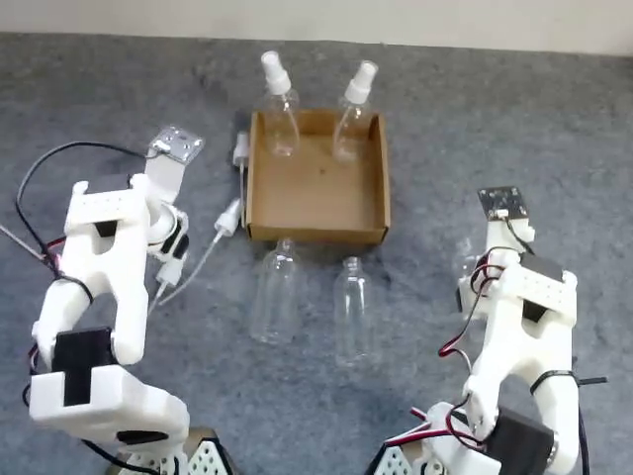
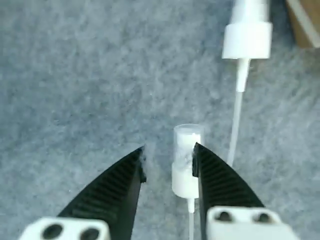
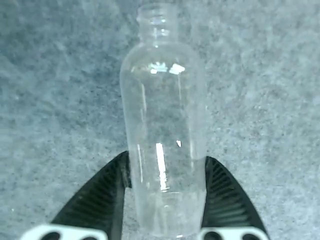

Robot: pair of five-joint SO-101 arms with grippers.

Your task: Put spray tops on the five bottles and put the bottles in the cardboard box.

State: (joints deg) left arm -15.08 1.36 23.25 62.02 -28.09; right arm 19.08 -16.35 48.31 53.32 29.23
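Left pincer (image 2: 169, 148), partly open, straddles a spray top (image 2: 186, 160), seemingly touching one finger; right pincer (image 3: 167, 157) pinches a clear bottle (image 3: 162, 100).

1. High view: a fixed camera above the grey carpeted table (image 1: 514, 119) faces down from well back. Both arm bases sit at the lower edge, the brown cardboard box (image 1: 252, 188) at upper centre, and a pale wall strip (image 1: 316, 18) along the top edge.
2. Left wrist view: the camera looks past the black-fingered left gripper (image 2: 168, 148) at the lower edge, very near the table.
3. Right wrist view: same mounting, with the right gripper (image 3: 167, 157) at the lower edge, equally near.
4. The high and left wrist views share the white long-tubed spray top (image 1: 227, 220) (image 2: 246, 37) and a corner of the box, upper right of the wrist frame.
5. The high and right wrist views share the clear plastic bottle (image 1: 465, 262) (image 3: 162, 125).
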